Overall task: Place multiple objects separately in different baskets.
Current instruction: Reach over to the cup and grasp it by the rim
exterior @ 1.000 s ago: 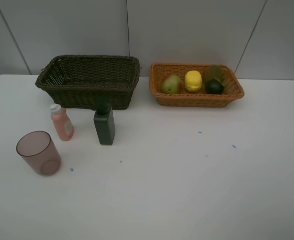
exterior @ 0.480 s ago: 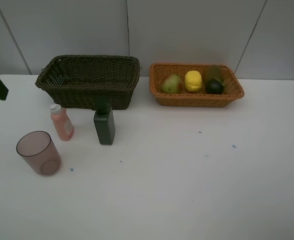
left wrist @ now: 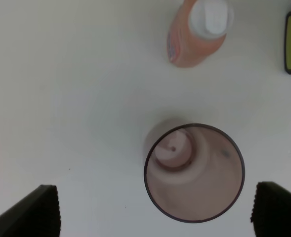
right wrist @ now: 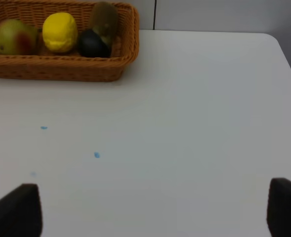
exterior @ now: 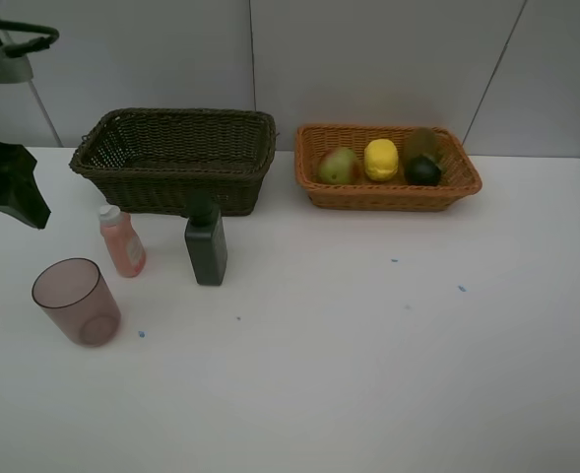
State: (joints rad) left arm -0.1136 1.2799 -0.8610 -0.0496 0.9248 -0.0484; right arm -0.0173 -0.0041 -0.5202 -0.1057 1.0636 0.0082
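Observation:
A tinted cup [exterior: 76,301] stands upright at the front left, with a pink bottle [exterior: 122,241] and a dark green bottle [exterior: 206,241] behind it. The dark basket [exterior: 171,158] is empty. The orange basket [exterior: 388,192] holds an apple [exterior: 339,166], a lemon [exterior: 380,160], a kiwi [exterior: 420,145] and a mangosteen [exterior: 423,171]. My left gripper [exterior: 12,195] hovers at the left edge, open. In its wrist view the left gripper [left wrist: 158,210] is above the cup [left wrist: 194,173], near the pink bottle [left wrist: 197,34]. My right gripper [right wrist: 150,210] is open over bare table, away from the orange basket [right wrist: 61,69].
The white table [exterior: 368,345] carries a few small blue specks [exterior: 394,261]. A grey panelled wall stands behind the baskets. The table's right edge [right wrist: 283,54] shows in the right wrist view.
My left arm has come into the exterior high view from the left edge and moved rightward toward the cup. The objects have not moved.

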